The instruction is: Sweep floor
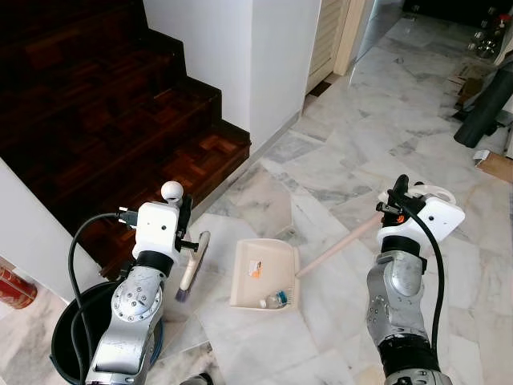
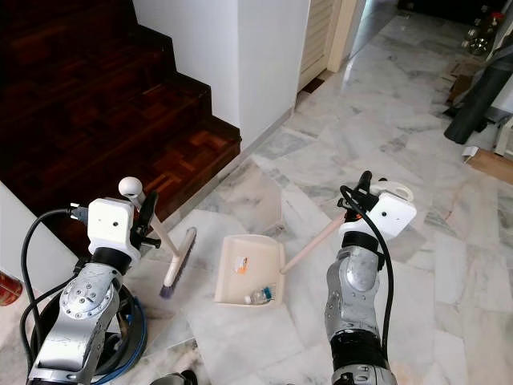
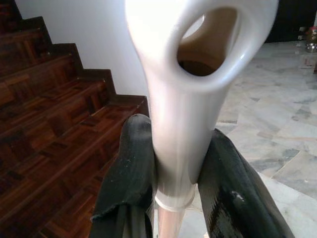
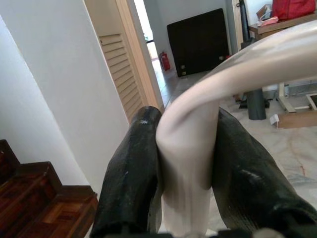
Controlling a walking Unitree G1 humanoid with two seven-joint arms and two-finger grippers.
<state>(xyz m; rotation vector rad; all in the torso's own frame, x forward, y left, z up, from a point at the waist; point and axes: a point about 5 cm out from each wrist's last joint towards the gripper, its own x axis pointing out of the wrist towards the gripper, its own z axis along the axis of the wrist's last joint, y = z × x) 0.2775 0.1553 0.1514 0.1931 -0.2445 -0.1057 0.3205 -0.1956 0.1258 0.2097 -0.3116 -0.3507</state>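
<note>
Cream plastic dustpan point(image 1: 264, 273) lies flat on the marble floor point(image 1: 361, 160) between my arms, mouth facing my left. Small debris, including a bottle-like item point(image 1: 275, 300), sits in its near corner. My right gripper point(image 4: 185, 148) pinches the top of the dustpan's long handle point(image 1: 341, 245), fingers point(image 4: 133, 173) pressed against both sides. My left gripper point(image 3: 173, 173) clamps the broom handle point(image 3: 183, 99) just below its hanging loop. The broom head point(image 1: 192, 265) rests on the floor just beside the dustpan, near the dark wooden stairs point(image 1: 120, 120). A black bucket point(image 1: 68, 337) stands by my left arm.
</note>
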